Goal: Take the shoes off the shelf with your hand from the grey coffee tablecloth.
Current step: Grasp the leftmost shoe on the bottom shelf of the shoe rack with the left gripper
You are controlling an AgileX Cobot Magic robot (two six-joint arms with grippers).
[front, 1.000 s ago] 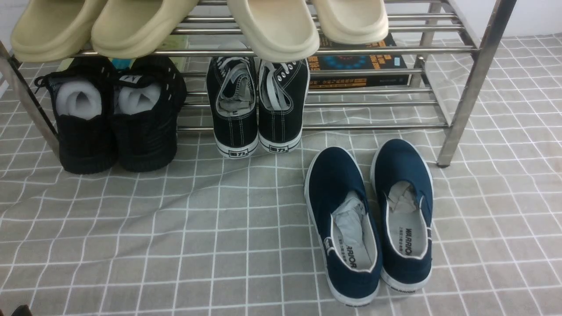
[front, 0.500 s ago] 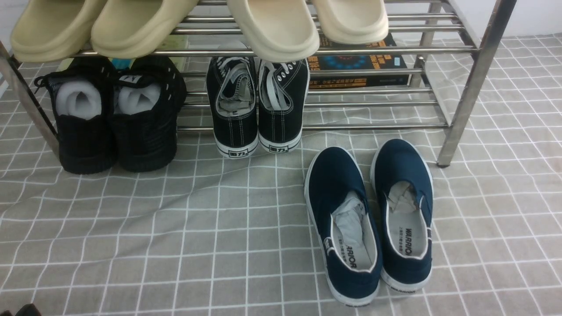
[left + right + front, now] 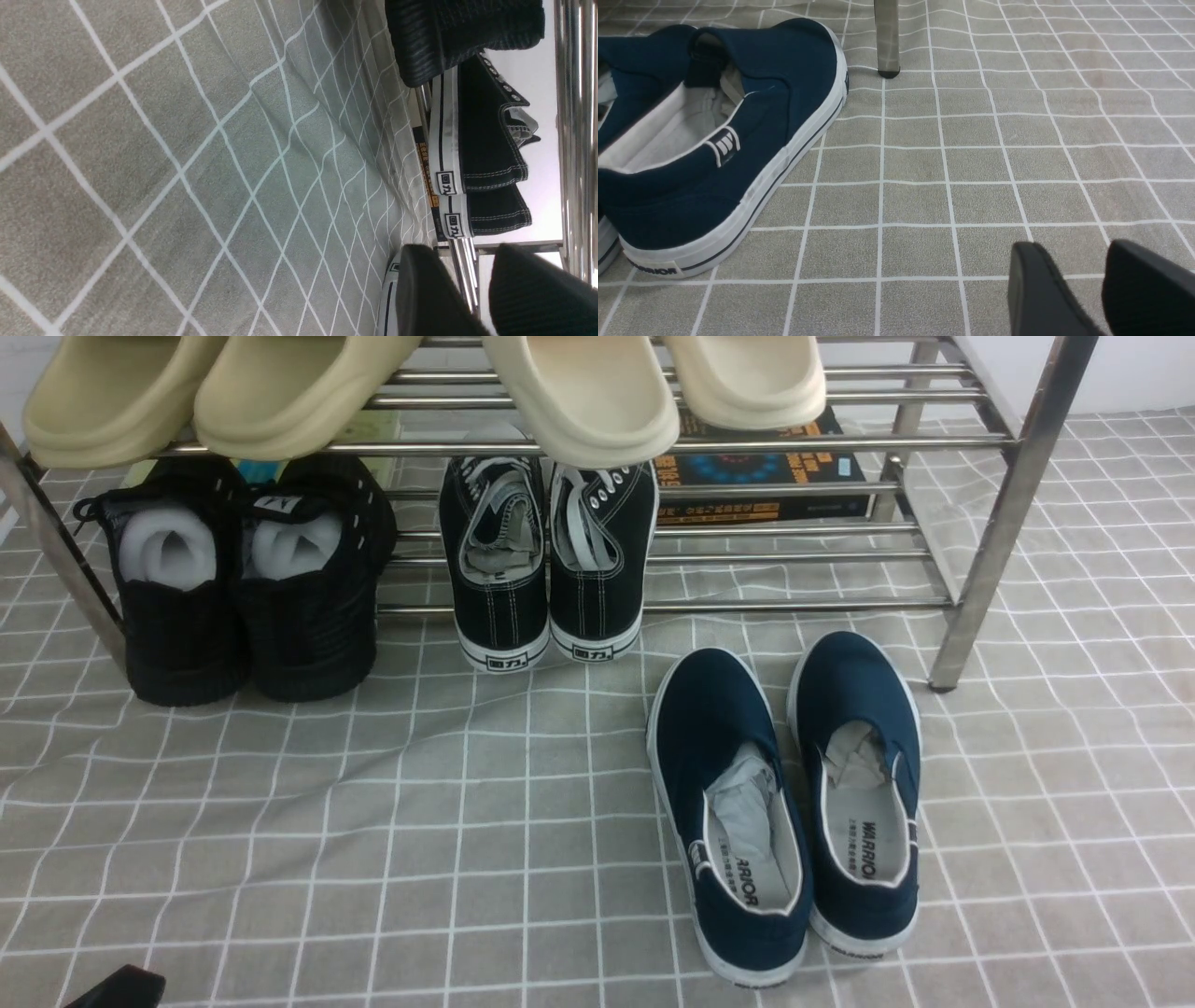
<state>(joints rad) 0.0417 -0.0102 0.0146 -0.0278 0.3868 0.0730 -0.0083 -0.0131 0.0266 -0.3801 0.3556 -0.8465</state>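
Observation:
The all-black mesh shoes [image 3: 247,588], stuffed with white paper, stand side by side at the left end of the metal shelf's [image 3: 794,443] lower tier, heels over its front bar. A heel shows in the left wrist view [image 3: 462,37]. My left gripper [image 3: 460,254] is open and empty, low over the grey checked tablecloth [image 3: 420,821]. Only a black corner of it [image 3: 117,987] shows in the front view, well short of the shoes. My right gripper [image 3: 1071,252] is open and empty over bare cloth, right of the navy slip-ons [image 3: 714,140].
Black canvas sneakers with white soles [image 3: 546,551] sit mid-shelf beside a book [image 3: 761,471]. Several beige slippers [image 3: 579,392] lie on the top tier. The navy slip-ons [image 3: 794,803] stand on the cloth near the shelf's right front leg [image 3: 990,560].
The left gripper's black tip has come further into the front view at the bottom left, moving up and to the right. Nothing else has moved.

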